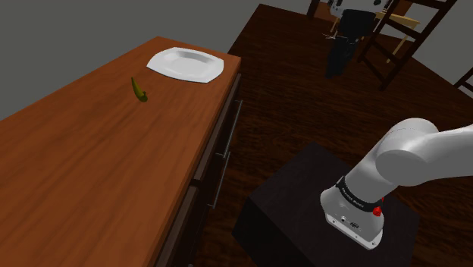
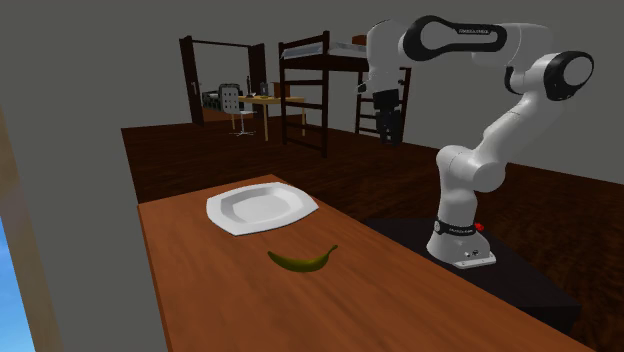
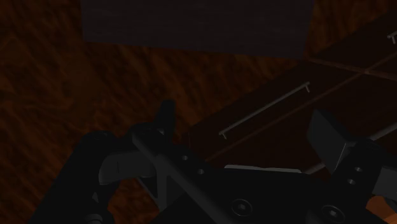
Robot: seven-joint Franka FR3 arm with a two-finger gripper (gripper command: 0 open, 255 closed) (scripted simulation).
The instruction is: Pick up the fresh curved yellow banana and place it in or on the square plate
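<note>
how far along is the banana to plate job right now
Nothing looks done: the dark yellow-green banana lies on the wooden counter, apart from the white square plate, which is empty. Nothing is in hand: the gripper hangs open, high up and off to the side of the counter. Left to do: reach the banana, grasp it, lift it and set it on the plate.

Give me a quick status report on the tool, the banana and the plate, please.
Tool open, empty, high beside the counter. Banana lying on the counter, near but apart from the white square plate. Nothing between them.
</note>
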